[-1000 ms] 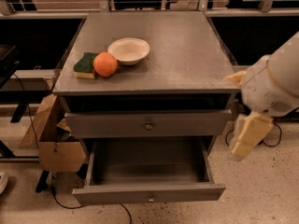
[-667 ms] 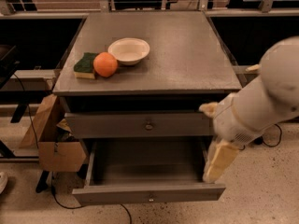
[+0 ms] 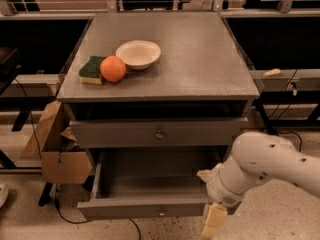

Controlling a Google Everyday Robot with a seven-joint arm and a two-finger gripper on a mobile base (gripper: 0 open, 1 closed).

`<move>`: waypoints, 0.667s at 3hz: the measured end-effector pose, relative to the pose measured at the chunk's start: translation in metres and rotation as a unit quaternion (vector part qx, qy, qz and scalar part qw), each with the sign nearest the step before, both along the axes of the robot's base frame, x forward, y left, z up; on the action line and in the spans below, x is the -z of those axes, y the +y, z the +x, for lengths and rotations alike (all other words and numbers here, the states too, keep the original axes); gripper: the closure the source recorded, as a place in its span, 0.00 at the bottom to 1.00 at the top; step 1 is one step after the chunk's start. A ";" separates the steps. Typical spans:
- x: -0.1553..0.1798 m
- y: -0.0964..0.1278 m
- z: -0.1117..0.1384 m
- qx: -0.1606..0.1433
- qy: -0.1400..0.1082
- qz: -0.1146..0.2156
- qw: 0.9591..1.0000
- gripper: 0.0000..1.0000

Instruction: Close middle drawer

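The middle drawer [image 3: 150, 210] is pulled far out below the cabinet's upper drawer [image 3: 159, 134]. It is a wide, shallow grey tray with nothing in it and a small round knob on its flat front. My gripper [image 3: 206, 204] sits at the right end of that drawer's front, low near the floor. Its cream fingers [image 3: 214, 221] are spread apart and hold nothing. The white arm [image 3: 270, 164] reaches in from the right and hides the drawer's right front corner. No third drawer shows below.
On the cabinet top [image 3: 200, 59] lie a white bowl [image 3: 138, 54], an orange [image 3: 113, 68] and a green-and-yellow sponge [image 3: 92, 69]. A cardboard box [image 3: 55, 149] stands against the cabinet's left side. A cable [image 3: 65, 215] runs over the floor at front left.
My arm has swung from the cabinet's right side down and left. The gripper now sits at the right front corner of the open drawer. The drawer has not moved.
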State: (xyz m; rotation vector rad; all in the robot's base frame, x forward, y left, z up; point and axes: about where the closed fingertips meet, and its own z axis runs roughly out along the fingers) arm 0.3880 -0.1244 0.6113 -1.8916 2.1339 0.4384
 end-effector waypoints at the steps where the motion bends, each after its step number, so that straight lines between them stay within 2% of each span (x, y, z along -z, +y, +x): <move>1: 0.016 0.002 -0.005 0.000 0.015 0.007 1.000 0.00; 2: 0.016 0.002 -0.005 0.000 0.015 0.007 1.000 0.00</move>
